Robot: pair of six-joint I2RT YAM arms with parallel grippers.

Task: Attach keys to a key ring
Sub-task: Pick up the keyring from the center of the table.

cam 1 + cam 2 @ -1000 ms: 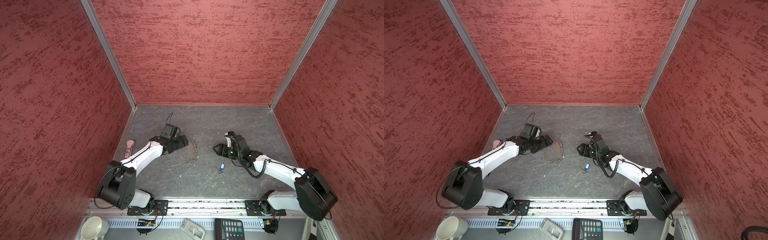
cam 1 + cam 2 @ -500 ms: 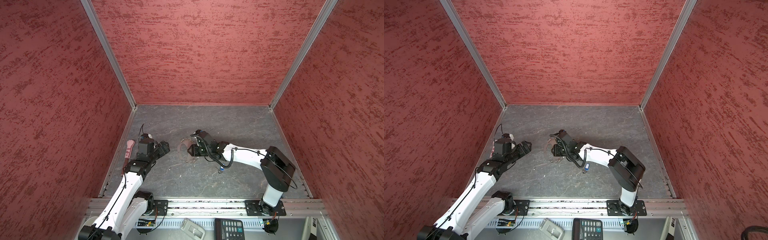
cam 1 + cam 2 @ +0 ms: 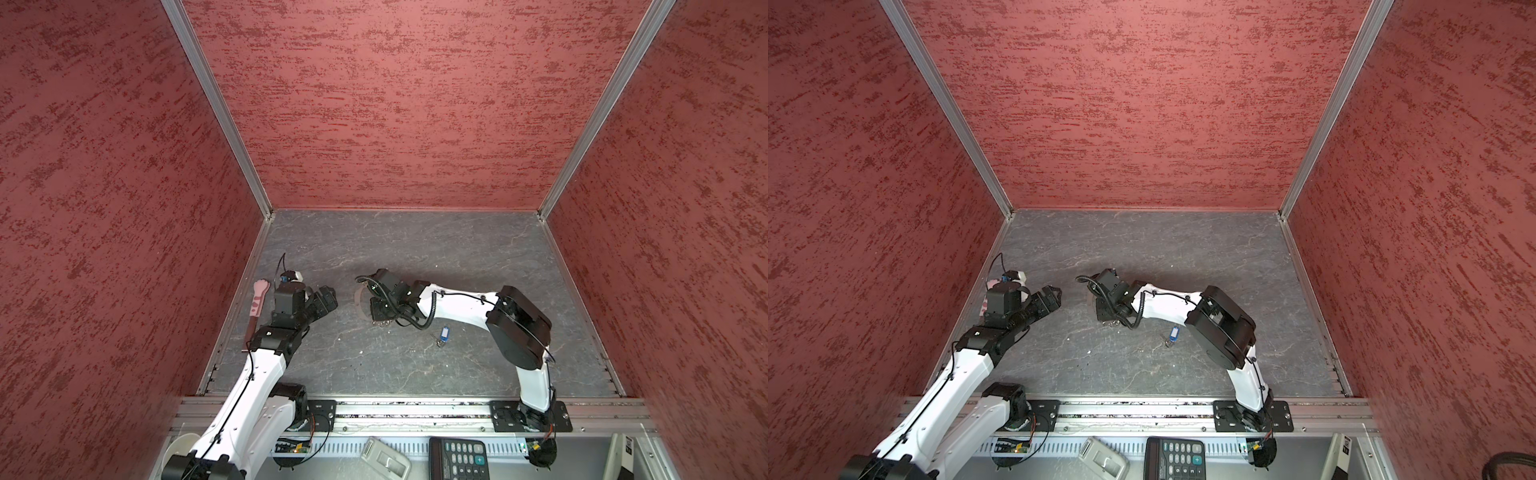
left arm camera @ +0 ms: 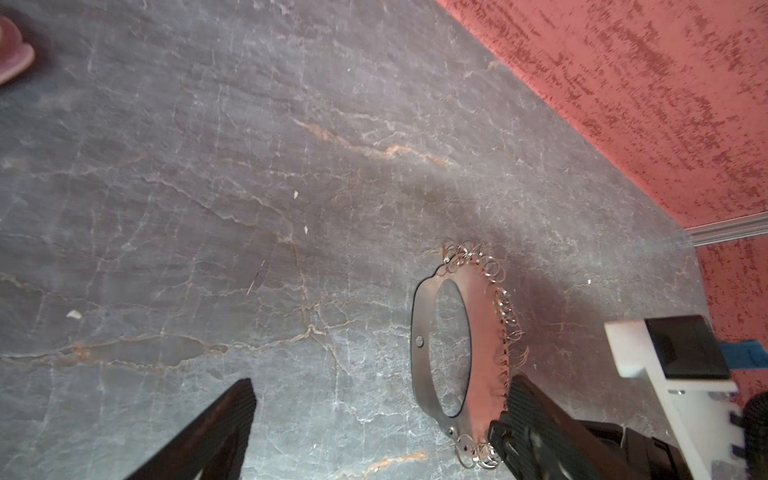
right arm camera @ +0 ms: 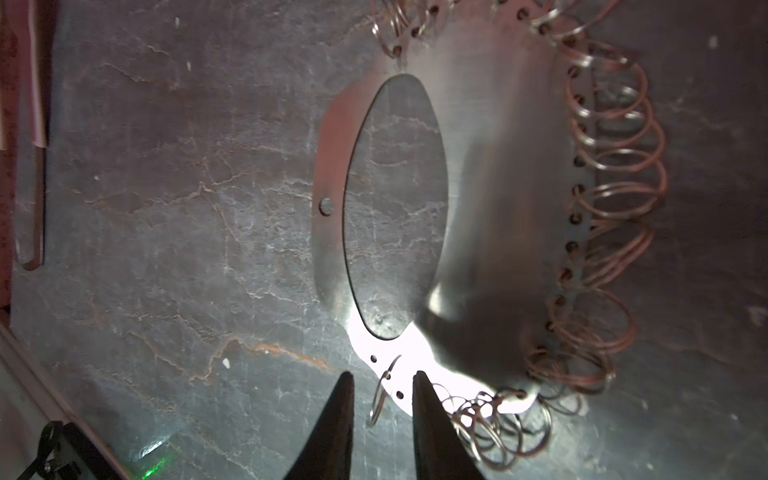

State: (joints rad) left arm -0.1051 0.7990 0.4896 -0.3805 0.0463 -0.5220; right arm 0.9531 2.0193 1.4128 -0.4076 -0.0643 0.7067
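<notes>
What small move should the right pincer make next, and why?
Probably close the right pincer on the key ring: its fingertips straddle the hoop's edge with a gap left, so nothing seems gripped yet. The blue key tag lies apart, untouched.

Both top views look steeply down from high above the near edge onto the whole desk (image 3: 415,249), sharing almost all of it, while each wrist camera peers along its own jaws, close over the desk, both catching the key ring (image 4: 484,332).
</notes>
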